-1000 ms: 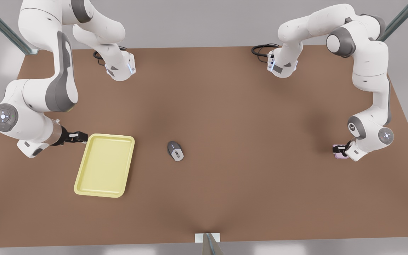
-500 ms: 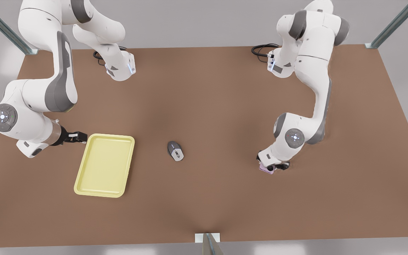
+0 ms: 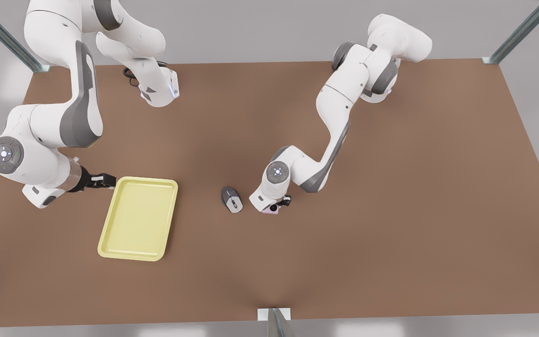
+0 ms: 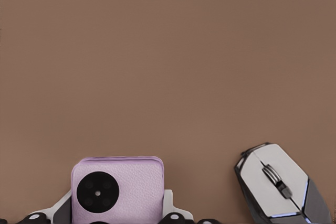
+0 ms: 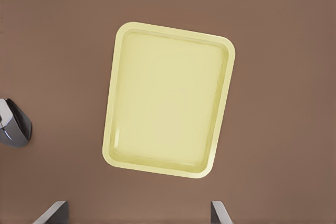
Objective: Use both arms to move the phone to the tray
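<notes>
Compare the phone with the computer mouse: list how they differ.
The phone is pale lilac and nearly square; the mouse is grey and oval.
The phone has a black camera circle; the mouse has a scroll wheel.
The phone is gripped by the left hand; the mouse lies free on the table.
They look similar in size and sit side by side. The right hand waits beside the tray.

- You see a brown table (image 3: 391, 262) with a plain matte top.
- Pale grey floor (image 3: 260, 28) surrounds it.
- Metal struts (image 3: 522, 30) slant in at both far corners.
- A white bracket (image 3: 274, 314) sits at the near edge.
</notes>
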Motion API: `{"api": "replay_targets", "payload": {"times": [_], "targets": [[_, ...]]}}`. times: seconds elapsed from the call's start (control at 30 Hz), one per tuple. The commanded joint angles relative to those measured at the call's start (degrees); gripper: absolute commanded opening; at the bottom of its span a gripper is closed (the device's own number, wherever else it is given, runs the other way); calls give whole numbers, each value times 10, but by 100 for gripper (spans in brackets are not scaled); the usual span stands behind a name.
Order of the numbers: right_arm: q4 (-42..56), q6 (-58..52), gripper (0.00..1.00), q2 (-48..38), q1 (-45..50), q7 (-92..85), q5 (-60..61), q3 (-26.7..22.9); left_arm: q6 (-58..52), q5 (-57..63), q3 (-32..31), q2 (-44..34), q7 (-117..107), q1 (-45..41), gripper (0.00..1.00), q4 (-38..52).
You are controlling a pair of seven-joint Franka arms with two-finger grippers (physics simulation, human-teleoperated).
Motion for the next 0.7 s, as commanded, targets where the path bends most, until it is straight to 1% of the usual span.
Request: {"api": "replay_targets", "payload": {"times": [0.0, 0.07, 0.1, 0.13, 0.23, 0.27, 0.3, 0.33, 0.37, 0.4, 0.43, 0.47, 0.5, 0.53, 0.57, 0.6, 0.67], "targets": [[1, 0, 100, -1, 1, -1, 1, 2, 24, -5, 2, 4, -365, -1, 75, 2], [0, 1, 100, -1, 2, 2, 1, 2, 24, -4, 0, 12, -362, -7, 75, 3], [0, 1, 100, -1, -2, 2, 1, 3, 24, -4, 0, 16, -360, -7, 79, 3], [0, 1, 100, 0, -6, 2, 1, 3, 25, -3, 0, 16, -357, -8, 100, 3], [2, 0, 100, -1, 1, -1, 1, 2, 20, 1, 1, 10, -355, -4, 100, 2], [0, 2, 100, -4, 3, 3, 1, 2, -5, 2, 2, -13, -312, 5, 100, 0], [0, 2, 100, -1, 3, 0, 3, 4, -148, 1, 2, -68, -167, 39, 100, 0], [-1, 3, 100, 1, 4, 1, 31, 5, -325, 3, 7, -155, 34, 92, 100, 1], [-3, 11, 100, 1, 8, 4, 32, 17, -432, 31, 24, -233, 175, 142, 100, 1], [-3, 17, 100, 3, 19, 33, 19, 28, -510, 44, 60, -287, 321, 171, 100, 2], [1, 17, 100, 12, 28, 85, 19, 56, -557, 41, 100, -337, 401, 186, 100, -11], [2, 29, 100, 25, 29, 135, 20, 86, -466, 35, 43, -464, 393, 244, 100, -184], [6, 43, 100, 45, 30, 183, 19, 120, -523, 28, 44, -469, 401, 245, 100, -182], [6, 74, 100, 58, 45, 248, 18, 145, -542, 27, 37, -472, 396, 245, 100, -162], [21, 89, 100, 85, 82, 298, 15, 145, -567, 21, 23, -459, 389, 241, 100, -120], [54, 89, 100, 119, 117, 339, 5, 145, -573, -7, 24, -461, 390, 241, 100, -100], [148, 95, 100, 213, 186, 440, -8, 134, -573, -16, 25, -461, 393, 242, 100, -100]]}}
